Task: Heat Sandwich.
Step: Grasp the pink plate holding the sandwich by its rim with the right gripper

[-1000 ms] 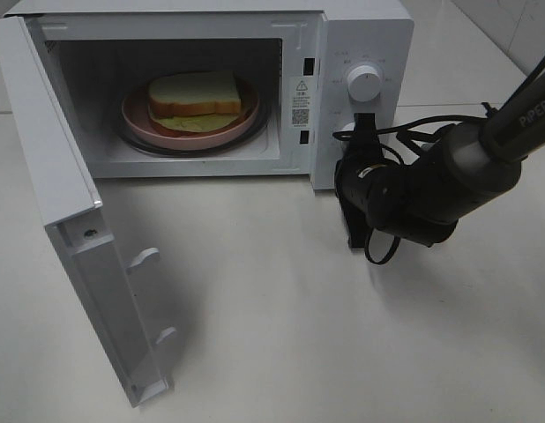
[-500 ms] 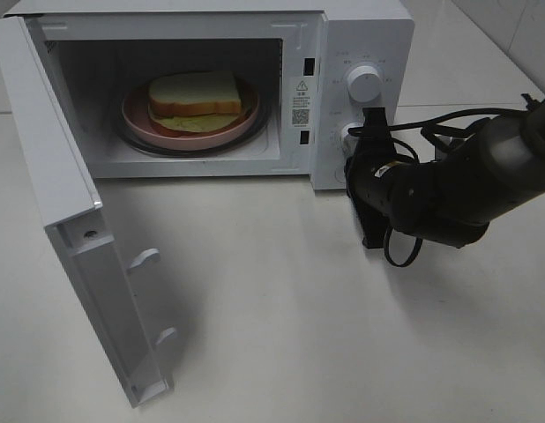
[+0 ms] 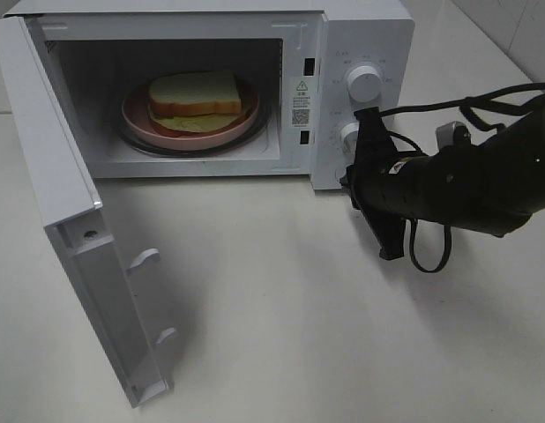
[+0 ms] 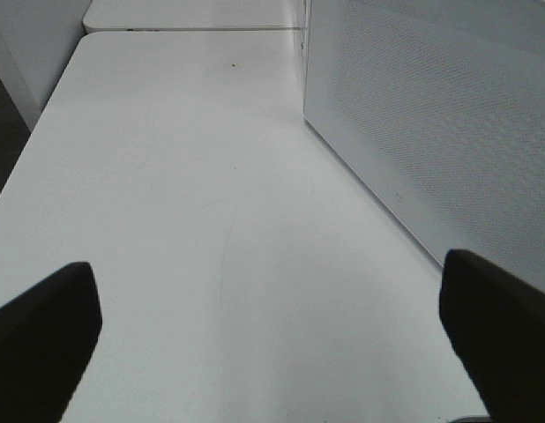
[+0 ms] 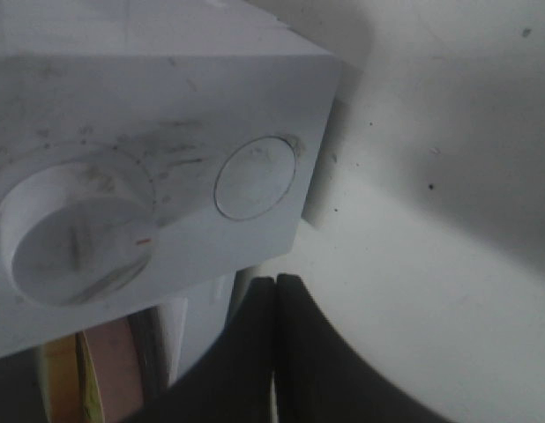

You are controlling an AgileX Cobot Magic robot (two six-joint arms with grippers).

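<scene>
The sandwich (image 3: 195,93), white bread with tan crust and pale green filling, lies on a round pink plate (image 3: 136,115) inside the open white microwave (image 3: 361,35). My right gripper (image 3: 350,182) is shut and empty. It hovers just in front of the control panel, below the flat round button. In the right wrist view its closed fingertips (image 5: 274,291) point at the panel's edge by the flat round button. My left gripper (image 4: 272,344) is wide open over bare table, with a dotted white panel (image 4: 431,132) beside it. It does not appear in the high view.
The microwave door (image 3: 70,220) swings out to the front left and reaches almost to the table's near edge. A black cable (image 3: 427,256) loops under my right arm. White tabletop (image 3: 281,326) stretches in front of the oven.
My right arm has swung to the right and turned, drawing the shut gripper slightly away from the panel. The sandwich, plate and door have not moved.
</scene>
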